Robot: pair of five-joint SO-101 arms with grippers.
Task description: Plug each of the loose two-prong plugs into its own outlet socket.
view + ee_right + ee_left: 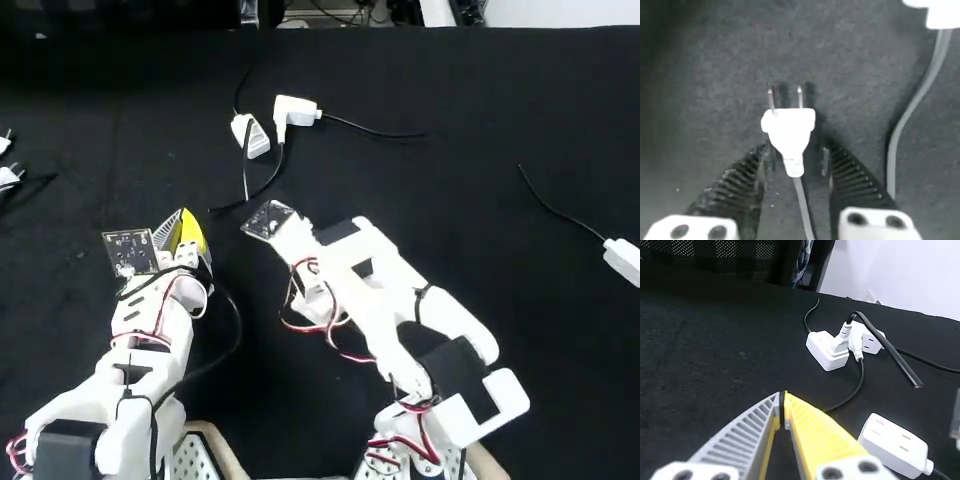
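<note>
Plug [788, 127]: white, two prongs, flat on the black table [700, 60]; prongs point away from the right gripper; seated in no socket.
Right gripper [795, 150]: low over the plug; black fingers [747, 172] spread, one on each side of the plug's neck, with a dark gap on both sides.
Grey cable [912, 110]: lies on the table beside the plug, apart from it.
Left gripper [782, 400]: above the table, yellow and grey fingers pressed together, nothing between them.
Outlet pair [250, 135] [295, 110]: two white blocks side by side at mid-table, beyond both grippers.
Seated plug [845, 335]: white, on a black cord, at the junction of the outlet pair; which block holds it cannot be told.
Near outlet block [895, 445]: white, face up, near the left gripper.
Spare plugs [5, 140] [8, 178]: two, white, at the table's left edge, well apart from every outlet.
White block [622, 258]: at the table's right edge, on a black cord.
</note>
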